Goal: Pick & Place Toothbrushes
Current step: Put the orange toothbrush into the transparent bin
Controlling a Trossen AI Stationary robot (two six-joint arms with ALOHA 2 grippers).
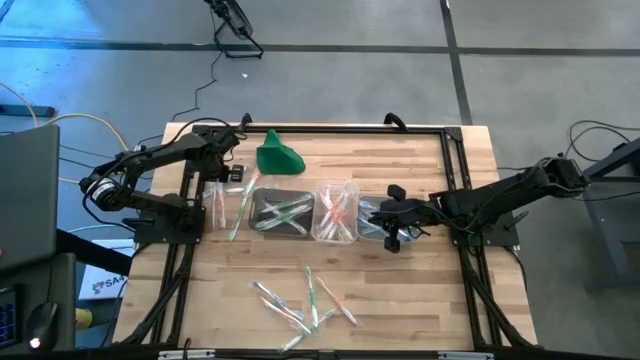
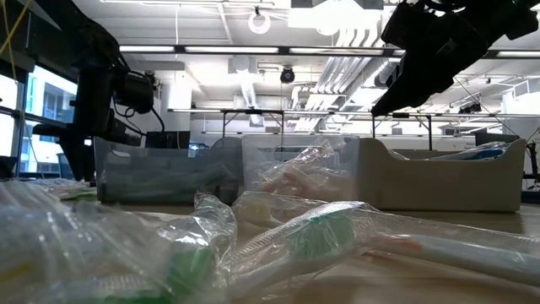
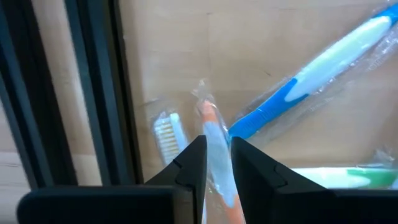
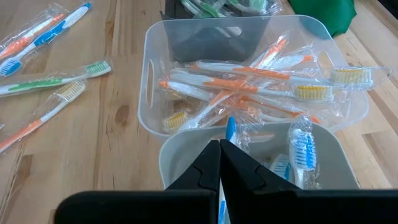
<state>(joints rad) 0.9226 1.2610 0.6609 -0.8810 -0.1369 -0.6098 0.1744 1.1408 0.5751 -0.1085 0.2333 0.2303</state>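
My left gripper (image 1: 214, 188) stands at the table's left, pointing down, shut on an orange-and-white wrapped toothbrush (image 3: 211, 127). Beside it on the wood lie a blue toothbrush (image 3: 311, 74), a green one (image 3: 364, 177) and a white brush head (image 3: 168, 134). Three tubs stand in a row: a dark one with green toothbrushes (image 1: 280, 212), a clear one with orange toothbrushes (image 4: 249, 81) and a solid light-grey one with blue toothbrushes (image 4: 298, 155). My right gripper (image 4: 219, 152) hangs shut over the blue tub. My left gripper pinches the orange toothbrush's handle (image 3: 217, 155) and its clear wrapper between its two fingers, from above, pointing down. The brush runs out past the fingertips, its end (image 3: 204, 109) low over the wood. Whether it is lifted clear, I cannot tell. My right gripper has a blue toothbrush end (image 4: 229, 129) just past its fingertips. Whether they touch it, I cannot tell.
A green cloth lump (image 1: 278, 155) lies at the far edge behind the tubs. Several wrapped toothbrushes (image 1: 300, 300) are scattered near the front edge. A dark frame rail (image 3: 93, 93) runs close beside my left gripper.
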